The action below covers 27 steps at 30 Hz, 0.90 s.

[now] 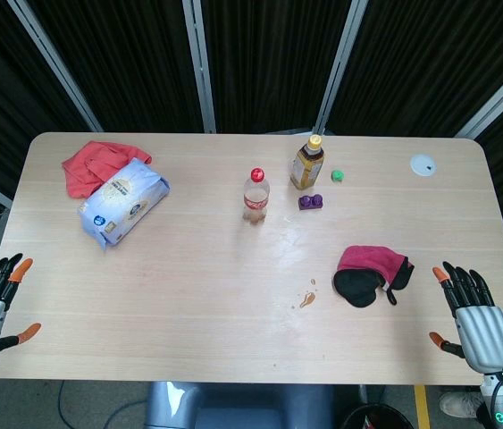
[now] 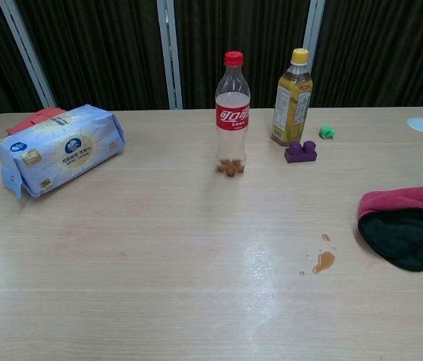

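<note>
Before you on the table, the clear bottle with the red cap wears a red label in white Chinese characters, apparently Coca-Cola's script. The blue tissue pack carries a round blue logo and print too small to read, and the yellow-capped bottle shows a label whose wording stays illegible.

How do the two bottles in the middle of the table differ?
The red-capped bottle is clear, red-labelled and nearly empty, with brown bits at the bottom; the yellow-capped bottle is amber with a yellow label. The red-capped bottle stands nearer the robot, and the yellow-capped bottle sits farther back beside the purple block. Both stand upright, capped.
</note>
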Each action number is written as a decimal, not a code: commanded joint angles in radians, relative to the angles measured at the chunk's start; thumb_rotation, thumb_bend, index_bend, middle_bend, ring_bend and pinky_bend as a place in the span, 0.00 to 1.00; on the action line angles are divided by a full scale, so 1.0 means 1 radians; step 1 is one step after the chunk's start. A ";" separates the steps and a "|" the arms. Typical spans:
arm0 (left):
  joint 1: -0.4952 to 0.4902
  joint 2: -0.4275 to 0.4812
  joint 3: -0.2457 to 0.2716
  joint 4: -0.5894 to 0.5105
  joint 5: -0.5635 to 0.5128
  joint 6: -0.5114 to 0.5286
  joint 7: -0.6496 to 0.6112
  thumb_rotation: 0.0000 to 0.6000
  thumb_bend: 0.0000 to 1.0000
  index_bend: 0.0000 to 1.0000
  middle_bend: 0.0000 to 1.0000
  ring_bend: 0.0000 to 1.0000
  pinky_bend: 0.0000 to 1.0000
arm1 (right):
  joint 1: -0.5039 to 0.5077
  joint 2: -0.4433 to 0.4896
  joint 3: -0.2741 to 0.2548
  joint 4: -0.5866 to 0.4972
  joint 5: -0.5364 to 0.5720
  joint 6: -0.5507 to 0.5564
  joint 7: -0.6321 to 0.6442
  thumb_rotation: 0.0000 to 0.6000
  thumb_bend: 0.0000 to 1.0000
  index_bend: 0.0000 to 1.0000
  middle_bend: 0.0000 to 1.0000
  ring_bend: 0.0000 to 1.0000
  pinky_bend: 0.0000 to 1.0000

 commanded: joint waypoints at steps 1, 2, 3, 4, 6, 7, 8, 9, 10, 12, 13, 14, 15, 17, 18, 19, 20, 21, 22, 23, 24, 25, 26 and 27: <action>0.000 0.000 0.000 0.000 0.000 0.001 -0.001 1.00 0.00 0.00 0.00 0.00 0.00 | 0.000 0.000 -0.001 -0.002 -0.001 0.000 -0.001 1.00 0.05 0.00 0.00 0.00 0.00; 0.000 0.000 0.000 0.000 0.000 0.001 -0.001 1.00 0.00 0.00 0.00 0.00 0.00 | 0.000 0.000 -0.001 -0.002 -0.001 0.000 -0.001 1.00 0.05 0.00 0.00 0.00 0.00; 0.000 0.000 0.000 0.000 0.000 0.001 0.000 1.00 0.00 0.00 0.00 0.00 0.00 | 0.000 0.001 -0.002 -0.003 -0.001 0.000 -0.001 1.00 0.05 0.00 0.00 0.00 0.00; 0.000 0.000 0.000 0.000 0.000 0.000 0.001 1.00 0.00 0.00 0.00 0.00 0.00 | 0.000 0.001 -0.002 -0.004 -0.001 -0.001 0.000 1.00 0.05 0.00 0.00 0.00 0.00; 0.000 0.000 0.000 -0.001 0.001 0.001 0.002 1.00 0.00 0.00 0.00 0.00 0.00 | 0.000 0.002 -0.003 -0.008 -0.001 -0.002 0.003 1.00 0.05 0.00 0.00 0.00 0.00; 0.001 0.001 0.000 -0.002 0.002 0.003 0.003 1.00 0.00 0.00 0.00 0.00 0.00 | 0.000 0.003 -0.004 -0.009 -0.002 -0.003 0.004 1.00 0.05 0.00 0.00 0.00 0.00; 0.001 0.001 0.000 -0.002 0.005 0.005 0.003 1.00 0.00 0.00 0.00 0.00 0.00 | 0.000 0.003 -0.005 -0.012 -0.001 -0.004 0.006 1.00 0.05 0.00 0.00 0.00 0.00; 0.002 0.001 0.001 -0.001 0.006 0.007 0.003 1.00 0.00 0.00 0.00 0.00 0.00 | 0.000 0.003 -0.006 -0.016 -0.001 -0.006 0.009 1.00 0.05 0.00 0.00 0.00 0.00; 0.002 0.001 0.001 0.000 0.006 0.007 0.003 1.00 0.00 0.00 0.00 0.00 0.00 | 0.000 0.003 -0.006 -0.019 0.000 -0.007 0.009 1.00 0.05 0.00 0.00 0.00 0.00; 0.002 0.000 0.000 0.001 0.003 0.006 0.002 1.00 0.00 0.00 0.00 0.00 0.00 | 0.002 0.001 -0.007 -0.027 0.000 -0.012 0.006 1.00 0.05 0.00 0.00 0.00 0.00; 0.001 -0.001 -0.001 0.002 0.001 0.004 0.001 1.00 0.00 0.00 0.00 0.00 0.00 | 0.004 0.000 -0.008 -0.033 0.004 -0.019 0.004 1.00 0.05 0.00 0.00 0.00 0.00; 0.001 -0.001 -0.001 0.001 0.000 0.002 0.000 1.00 0.00 0.00 0.00 0.00 0.00 | 0.006 -0.001 -0.009 -0.041 0.010 -0.029 0.000 1.00 0.05 0.00 0.00 0.00 0.00; 0.000 -0.001 -0.001 0.000 -0.002 0.000 -0.002 1.00 0.00 0.00 0.00 0.00 0.00 | 0.009 0.000 -0.010 -0.052 0.020 -0.043 -0.008 1.00 0.05 0.00 0.00 0.00 0.00; -0.001 0.000 -0.001 0.000 -0.001 -0.001 -0.002 1.00 0.00 0.00 0.00 0.00 0.00 | 0.018 0.002 -0.013 -0.081 0.047 -0.081 -0.032 1.00 0.05 0.00 0.00 0.00 0.00; -0.001 0.000 -0.001 0.000 -0.001 -0.002 -0.004 1.00 0.00 0.00 0.00 0.00 0.00 | 0.025 0.001 -0.011 -0.098 0.064 -0.100 -0.047 1.00 0.05 0.00 0.00 0.00 0.00; -0.001 0.000 -0.001 0.001 0.000 -0.001 -0.005 1.00 0.00 0.00 0.00 0.00 0.00 | 0.034 -0.002 -0.008 -0.114 0.079 -0.122 -0.064 1.00 0.05 0.00 0.00 0.00 0.00; -0.001 0.000 -0.001 0.001 -0.001 -0.001 -0.005 1.00 0.00 0.00 0.00 0.00 0.00 | 0.043 -0.008 -0.003 -0.127 0.095 -0.140 -0.082 1.00 0.05 0.00 0.00 0.00 0.00; -0.001 0.000 -0.001 0.000 -0.002 -0.001 -0.005 1.00 0.00 0.00 0.00 0.00 0.00 | 0.052 -0.015 0.003 -0.138 0.110 -0.155 -0.101 1.00 0.05 0.00 0.00 0.00 0.00; -0.002 0.000 -0.001 -0.001 -0.002 -0.002 -0.004 1.00 0.00 0.00 0.00 0.00 0.00 | 0.065 -0.027 0.012 -0.146 0.126 -0.172 -0.122 1.00 0.05 0.00 0.00 0.00 0.00; -0.002 0.000 -0.001 -0.001 -0.001 -0.002 -0.004 1.00 0.00 0.00 0.00 0.00 0.00 | 0.072 -0.035 0.018 -0.150 0.138 -0.182 -0.136 1.00 0.05 0.00 0.00 0.00 0.00; -0.002 0.000 -0.001 -0.001 0.000 -0.001 -0.003 1.00 0.00 0.00 0.00 0.00 0.00 | 0.085 -0.051 0.029 -0.156 0.159 -0.197 -0.157 1.00 0.05 0.00 0.00 0.00 0.00; -0.001 0.000 0.000 -0.001 0.001 0.000 -0.003 1.00 0.00 0.00 0.00 0.00 0.00 | 0.098 -0.069 0.042 -0.159 0.184 -0.213 -0.180 1.00 0.05 0.00 0.00 0.00 0.00; -0.001 0.000 -0.001 0.000 0.000 0.001 -0.002 1.00 0.00 0.00 0.00 0.00 0.00 | 0.109 -0.085 0.052 -0.161 0.209 -0.226 -0.203 1.00 0.05 0.00 0.00 0.00 0.00; 0.000 0.000 -0.001 -0.001 -0.001 0.002 -0.003 1.00 0.00 0.00 0.00 0.00 0.00 | 0.119 -0.101 0.061 -0.162 0.233 -0.237 -0.224 1.00 0.05 0.00 0.00 0.00 0.00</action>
